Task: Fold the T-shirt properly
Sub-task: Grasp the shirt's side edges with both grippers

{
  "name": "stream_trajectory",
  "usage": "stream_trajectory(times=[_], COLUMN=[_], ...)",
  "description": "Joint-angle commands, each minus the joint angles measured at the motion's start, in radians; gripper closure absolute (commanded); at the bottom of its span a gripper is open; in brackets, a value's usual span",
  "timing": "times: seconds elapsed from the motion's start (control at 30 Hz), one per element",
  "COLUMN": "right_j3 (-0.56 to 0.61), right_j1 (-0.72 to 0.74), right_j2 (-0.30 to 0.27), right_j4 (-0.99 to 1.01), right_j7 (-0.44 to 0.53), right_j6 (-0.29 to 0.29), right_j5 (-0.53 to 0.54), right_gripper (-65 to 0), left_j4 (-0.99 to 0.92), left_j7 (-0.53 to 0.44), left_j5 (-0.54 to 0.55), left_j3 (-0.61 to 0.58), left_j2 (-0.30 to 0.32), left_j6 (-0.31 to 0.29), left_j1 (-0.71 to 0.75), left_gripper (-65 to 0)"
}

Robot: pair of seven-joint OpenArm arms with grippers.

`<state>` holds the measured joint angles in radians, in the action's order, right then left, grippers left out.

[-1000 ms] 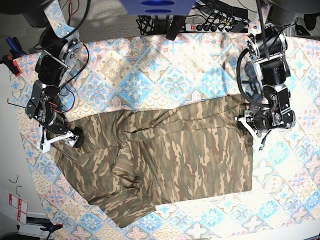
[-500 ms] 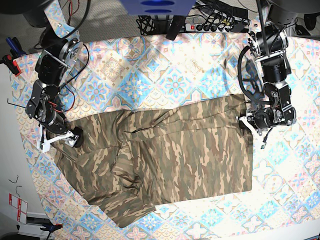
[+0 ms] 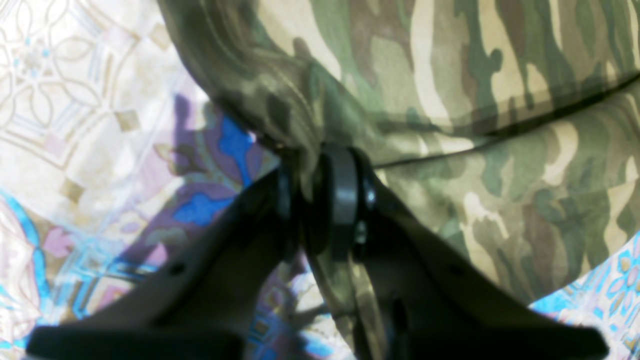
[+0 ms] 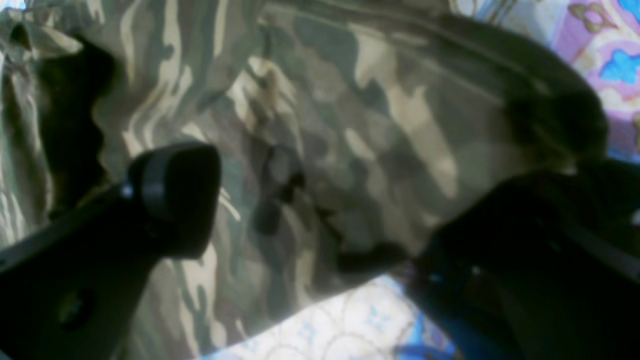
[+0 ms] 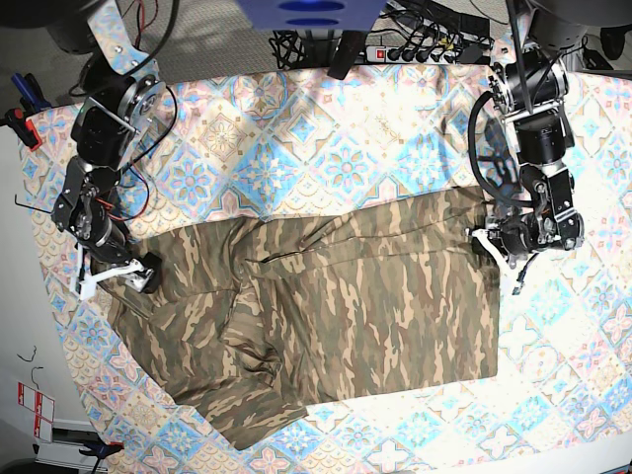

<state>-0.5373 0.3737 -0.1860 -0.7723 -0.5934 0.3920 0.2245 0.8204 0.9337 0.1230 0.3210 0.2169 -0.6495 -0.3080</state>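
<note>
The camouflage T-shirt lies spread and partly rumpled on the tablecloth, with a folded bunch at its lower left. My left gripper is at the shirt's upper right corner. In the left wrist view it is shut on a pinch of shirt cloth. My right gripper is at the shirt's left edge. In the right wrist view it is open, its jaws wide apart over the shirt cloth, holding nothing.
The pastel diamond-patterned tablecloth covers the table. A power strip with cables lies beyond the table's left edge. Red and black wires hang by the arm on the view's left. The table's edge runs down the left side.
The arm on the view's right has shifted slightly at the shirt's corner. The arm on the view's left has barely moved. The shirt lies as before.
</note>
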Motion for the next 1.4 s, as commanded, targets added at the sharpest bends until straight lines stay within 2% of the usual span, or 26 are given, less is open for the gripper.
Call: stream_trajectory(times=[0.0,0.43,0.6,0.73,1.37], right_j3=[-0.019,-0.036,-0.036,-0.036,-0.030], right_j1=[0.025,0.021,-0.012,-0.012,-0.014], right_j2=[-0.019,-0.019,-0.019,-0.019,-0.019], right_j4=[-0.014,-0.020,-0.020,-0.020,-0.020], right_j7=[0.020,0.019,0.019,0.019,0.017], right_j6=[0.005,0.006,0.049,0.049,0.048], right_j5=[0.014,0.034,0.068,0.098,0.102], right_gripper=[-65.0,-65.0,-65.0,-65.0,-65.0], left_j4=[-0.037,-0.036,-0.036,-0.036,-0.034], left_j7=[0.164,0.164,0.164,0.164,0.160], left_j5=[-0.044,-0.049,-0.049,-0.049,-0.049], left_j3=[-0.024,-0.023,-0.023,-0.023,-0.023], left_j2=[-0.067,-0.064,-0.063,-0.063,-0.063], left_j6=[-0.049,-0.049,-0.049,-0.049,-0.049], left_j1=[0.050,0.050,0.050,0.050,0.050], left_gripper=[-7.4,-7.4,-7.4,-7.4,-7.4])
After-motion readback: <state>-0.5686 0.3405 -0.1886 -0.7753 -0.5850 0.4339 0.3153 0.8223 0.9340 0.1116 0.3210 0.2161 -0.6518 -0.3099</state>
